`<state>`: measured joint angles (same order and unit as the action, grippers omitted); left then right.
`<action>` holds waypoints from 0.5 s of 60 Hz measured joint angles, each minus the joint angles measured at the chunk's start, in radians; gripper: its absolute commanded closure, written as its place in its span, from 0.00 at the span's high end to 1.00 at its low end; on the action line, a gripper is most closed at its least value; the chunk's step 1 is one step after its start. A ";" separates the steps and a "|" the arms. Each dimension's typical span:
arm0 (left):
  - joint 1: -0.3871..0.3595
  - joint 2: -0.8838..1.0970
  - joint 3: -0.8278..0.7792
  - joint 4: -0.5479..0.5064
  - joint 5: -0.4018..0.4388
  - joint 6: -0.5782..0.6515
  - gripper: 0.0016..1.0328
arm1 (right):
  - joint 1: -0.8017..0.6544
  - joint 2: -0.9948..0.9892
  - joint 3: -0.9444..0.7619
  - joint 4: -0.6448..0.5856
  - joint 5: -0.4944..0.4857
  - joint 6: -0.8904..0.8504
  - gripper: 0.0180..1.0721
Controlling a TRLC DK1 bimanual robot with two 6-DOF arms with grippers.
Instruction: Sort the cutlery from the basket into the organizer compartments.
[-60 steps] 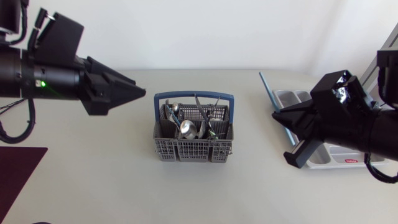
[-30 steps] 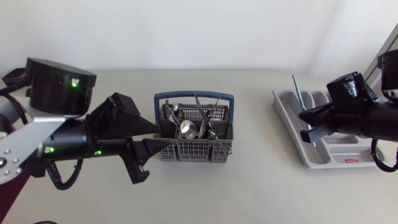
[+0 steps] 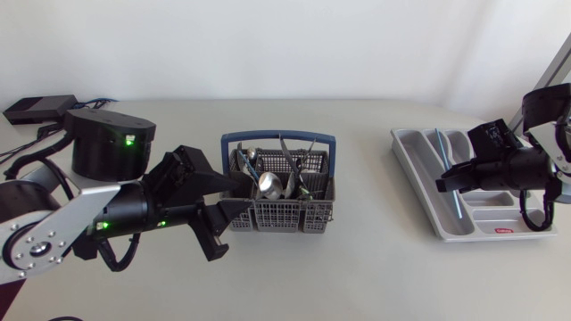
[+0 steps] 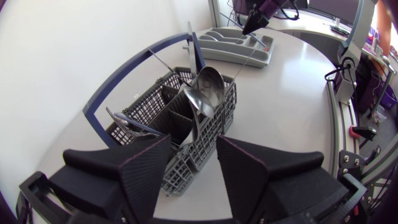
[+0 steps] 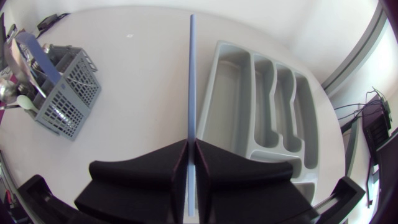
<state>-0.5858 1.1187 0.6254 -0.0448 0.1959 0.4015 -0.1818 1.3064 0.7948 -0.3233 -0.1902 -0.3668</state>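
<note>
**Figure: placing step, 2 arms in view.** The right gripper (image 3: pixel 444 183) is pinching a long, thin blue utensil (image 3: pixel 442 150) between its 2 fingers (image 5: pixel 155 171), which are standing almost together on the shaft (in the right wrist view the shaft is running straight ahead from the fingertips). The utensil is hanging over the organizer (image 3: pixel 412 192), roughly in line with its long compartments; which compartment is lying directly beneath it cannot be told. The left gripper (image 3: pixel 234 198) is hovering just beside one end of the basket (image 3: pixel 281 217) with its fingers spread wide and gripping nothing. A spoon (image 3: pixel 268 185) and other cutlery are standing in the basket.

Judged step: releasing the blue utensil into a compartment. To do this well, the right arm should be holding the shaft parallel to the dividers and lowering it until it is nearing the compartment floor. Only then should the fingers be parting, so that the utensil is neither bridging a divider nor bouncing out.
</note>
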 measured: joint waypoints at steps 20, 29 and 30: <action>0.003 0.031 -0.025 0.066 -0.012 0.000 0.49 | -0.045 0.352 0.140 0.063 0.055 0.006 0.05; 0.014 0.034 -0.026 0.083 -0.014 0.000 0.49 | -0.045 0.461 0.200 0.064 0.078 0.031 0.06; 0.015 0.034 -0.027 0.089 -0.014 0.000 0.49 | -0.045 0.473 0.210 0.065 0.082 0.031 0.06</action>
<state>-0.5709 1.1530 0.5983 0.0444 0.1814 0.4019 -0.2264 1.7790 1.0046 -0.2581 -0.1085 -0.3355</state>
